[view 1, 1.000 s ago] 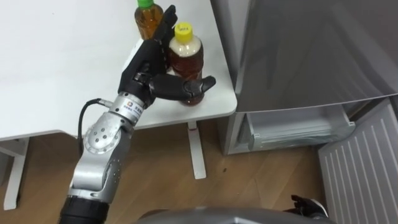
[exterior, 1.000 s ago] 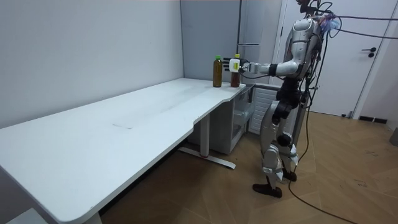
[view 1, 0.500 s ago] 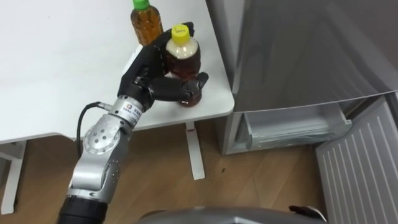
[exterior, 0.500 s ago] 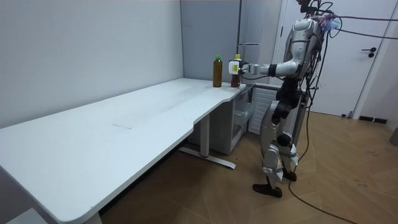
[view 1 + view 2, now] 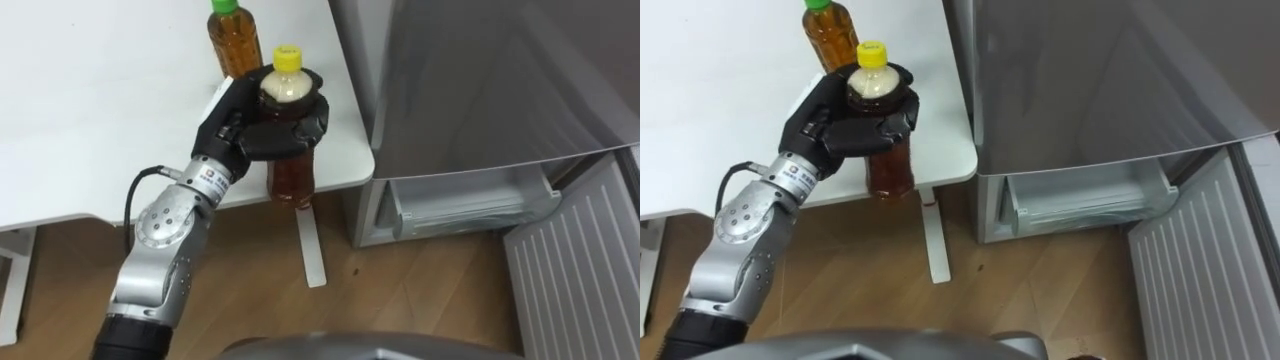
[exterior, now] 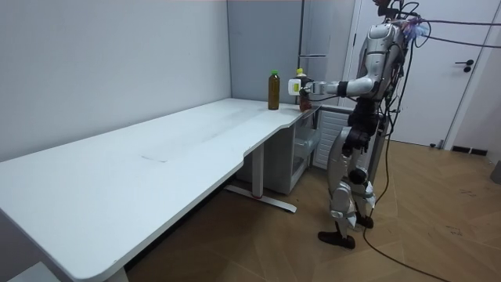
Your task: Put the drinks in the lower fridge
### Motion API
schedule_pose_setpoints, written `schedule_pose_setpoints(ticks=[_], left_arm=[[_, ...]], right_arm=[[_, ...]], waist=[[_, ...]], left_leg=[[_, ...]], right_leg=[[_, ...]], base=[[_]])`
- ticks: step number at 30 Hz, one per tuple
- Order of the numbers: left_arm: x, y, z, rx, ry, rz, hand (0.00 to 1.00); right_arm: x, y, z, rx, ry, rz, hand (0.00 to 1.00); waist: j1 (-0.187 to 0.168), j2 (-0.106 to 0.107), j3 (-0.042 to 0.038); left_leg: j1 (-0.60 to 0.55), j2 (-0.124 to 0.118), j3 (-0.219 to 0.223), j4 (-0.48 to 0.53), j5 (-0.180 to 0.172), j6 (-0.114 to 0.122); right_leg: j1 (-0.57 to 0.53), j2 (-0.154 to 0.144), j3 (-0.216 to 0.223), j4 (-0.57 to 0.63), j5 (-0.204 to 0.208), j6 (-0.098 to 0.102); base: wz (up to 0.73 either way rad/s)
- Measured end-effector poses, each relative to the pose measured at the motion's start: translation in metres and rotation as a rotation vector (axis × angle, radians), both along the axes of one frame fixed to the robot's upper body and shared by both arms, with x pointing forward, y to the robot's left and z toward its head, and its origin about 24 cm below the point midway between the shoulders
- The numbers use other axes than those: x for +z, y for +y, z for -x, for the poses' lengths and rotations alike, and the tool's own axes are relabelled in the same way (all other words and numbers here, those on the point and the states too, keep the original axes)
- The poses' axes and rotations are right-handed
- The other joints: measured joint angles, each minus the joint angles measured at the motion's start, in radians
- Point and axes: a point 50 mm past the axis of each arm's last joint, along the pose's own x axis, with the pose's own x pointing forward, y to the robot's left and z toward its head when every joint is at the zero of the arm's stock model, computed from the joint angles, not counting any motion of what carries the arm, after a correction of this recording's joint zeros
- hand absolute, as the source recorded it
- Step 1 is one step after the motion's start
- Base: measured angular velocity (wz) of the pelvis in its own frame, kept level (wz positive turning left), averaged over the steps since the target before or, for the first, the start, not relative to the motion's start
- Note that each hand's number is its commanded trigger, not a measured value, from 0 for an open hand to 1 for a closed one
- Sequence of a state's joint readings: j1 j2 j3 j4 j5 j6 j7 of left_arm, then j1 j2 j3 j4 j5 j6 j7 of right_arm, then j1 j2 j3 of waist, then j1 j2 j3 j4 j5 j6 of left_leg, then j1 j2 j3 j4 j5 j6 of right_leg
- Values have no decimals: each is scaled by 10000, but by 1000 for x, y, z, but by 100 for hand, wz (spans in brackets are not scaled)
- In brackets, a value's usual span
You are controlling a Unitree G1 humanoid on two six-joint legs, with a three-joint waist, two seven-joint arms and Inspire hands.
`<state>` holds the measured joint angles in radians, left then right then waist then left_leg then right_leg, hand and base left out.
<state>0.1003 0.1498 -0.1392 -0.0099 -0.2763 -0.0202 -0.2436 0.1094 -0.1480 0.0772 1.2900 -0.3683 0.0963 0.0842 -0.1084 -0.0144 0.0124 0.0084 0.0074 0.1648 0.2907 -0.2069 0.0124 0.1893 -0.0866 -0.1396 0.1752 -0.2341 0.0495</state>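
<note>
Early stage: gripping yellow-cap bottle (image 5: 290,172) with left hand (image 5: 250,125), fingers curling tight round its shoulder, holding it just off table's (image 5: 100,130) near right corner. Leaving green-cap bottle (image 5: 232,42) standing farther back on table. Needing both placed in open lower fridge (image 5: 470,205), right. Handling smooth clear plastic cylinders, amber liquid; matte white tabletop.

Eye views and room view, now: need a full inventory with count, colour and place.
yellow-capped bottle: 1, brown drink, held above the table's corner
green-capped bottle: 1, amber drink, standing on the table behind the held one
table: 1, white, left of the fridge
fridge: 1, grey, beside the table's end
lower door: 1, white ribbed inside, swung open at lower right
drawer: 1, pale, in the open lower compartment
floor: wood, brown
room door: 1, white, behind the robot
left hand: black, curled round the yellow-capped bottle's shoulder
</note>
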Motion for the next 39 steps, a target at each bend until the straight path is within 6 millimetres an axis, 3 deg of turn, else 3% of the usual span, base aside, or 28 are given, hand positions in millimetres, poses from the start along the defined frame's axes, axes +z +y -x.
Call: schedule_pose_setpoints(ticks=[4,12,16,19,23,26,29,39], left_arm=[[0,0,0,-5,20,78,100],[1,-6,0,-86,60,566,100],[2,-11,1,-227,36,719,100],[3,-11,1,-224,103,1268,100],[4,-8,1,-240,101,1599,100],[5,-8,1,-465,31,1616,100],[5,-7,2,-721,-8,1575,100],[-2,-10,14,-1637,235,1927,100]], right_arm=[[0,1,-8,210,-108,-91,0],[3,1,-30,557,-800,38,0],[12,-2,-62,1332,-2092,262,0],[19,3,-83,1627,-3195,169,0],[38,28,-124,1581,-5530,-999,0],[48,55,-138,2052,-6161,-2439,0],[59,71,-149,2499,-6576,-3557,0],[82,89,-160,2936,-7372,-5302,0]], waist=[[55,-36,39],[260,-64,15],[433,-144,9],[764,-146,1],[1048,-119,-24],[1149,-59,-54],[1215,6,-58],[1273,42,-23]], left_leg=[[13,25,5,97,1,0],[-291,50,-9,138,16,21],[-358,38,-17,146,83,27],[-330,49,-7,153,86,21],[-342,85,-63,195,88,6],[-425,54,-300,263,86,5],[-493,22,-372,311,89,10],[-523,26,-405,345,85,16]], right_leg=[[-24,6,-3,111,-1,0],[-321,7,-61,236,-1,1],[-464,-5,-94,290,0,0],[-448,5,-97,294,0,-1],[-417,26,-281,282,21,-31],[-357,18,-571,278,21,-32],[-333,11,-599,262,21,-31],[-324,11,-579,282,21,-32]], base=[[0],[0],[1],[-1],[4],[21],[14],[0]])
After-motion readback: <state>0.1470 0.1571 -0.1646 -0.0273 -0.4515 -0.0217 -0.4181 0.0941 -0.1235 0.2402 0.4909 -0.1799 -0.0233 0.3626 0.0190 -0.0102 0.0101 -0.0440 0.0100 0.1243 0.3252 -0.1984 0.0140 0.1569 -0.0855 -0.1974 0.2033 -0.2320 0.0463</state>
